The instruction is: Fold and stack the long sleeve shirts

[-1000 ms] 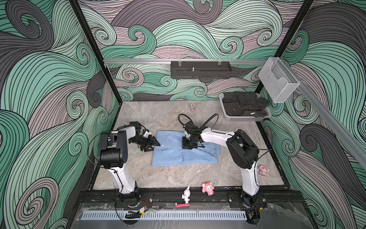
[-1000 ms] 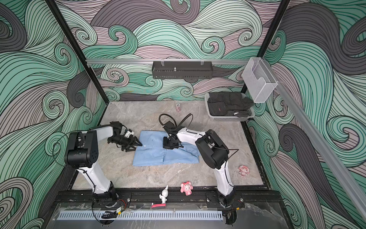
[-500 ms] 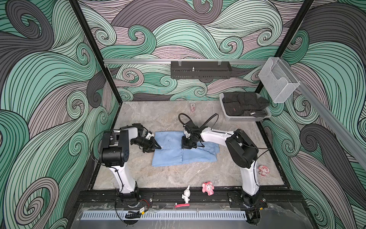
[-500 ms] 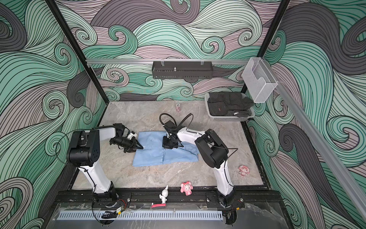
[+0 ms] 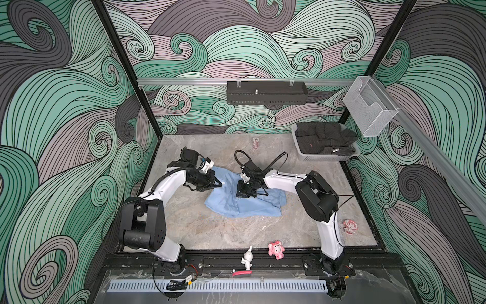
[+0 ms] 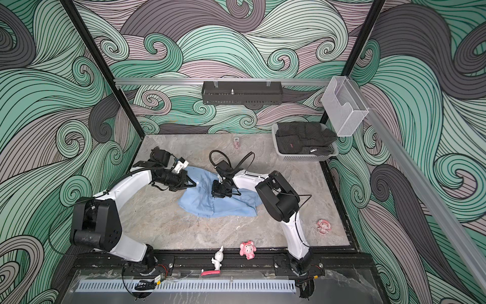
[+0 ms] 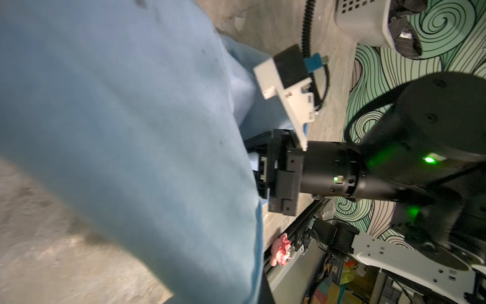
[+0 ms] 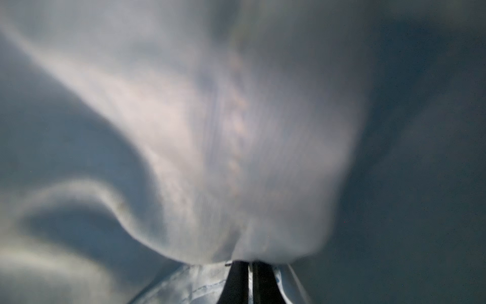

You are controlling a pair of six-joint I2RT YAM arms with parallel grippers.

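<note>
Light-blue woven cloth in both pinches. Left hand [image 5: 217, 184]: closed tight on the shirt [image 5: 252, 208] at its 10 o'clock edge, plain in both top views [image 6: 193, 184]. From the left wrist, own fingers hidden; a broad, blurred sheet of the shirt [image 7: 131, 131] close to the lens, the right arm beyond it. Right hand [image 5: 243, 195]: closed too, down on the middle of the shirt, gripping a fold there. From the right wrist, dark fingertips [image 8: 238, 284] pressed together with a hairline gap between, shirt [image 8: 236, 131] bunched right over them.

Around the hands: shirt crumpled and partly folded at the centre of the grey marbled desk [image 5: 236, 231], lying flattest toward 5 o'clock. Farther out, at 1 o'clock, a pale basket [image 5: 326, 158] holding dark clothes [image 5: 323, 136]. At 12 o'clock, near the back wall, a small pale item [image 5: 256, 143], too small to tell what. Along the 6 o'clock edge, a pink toy [image 5: 274, 248] and near it a white figurine [image 5: 247, 259]. At 4 o'clock, a second pink toy [image 5: 349, 226], well apart from the shirt.
</note>
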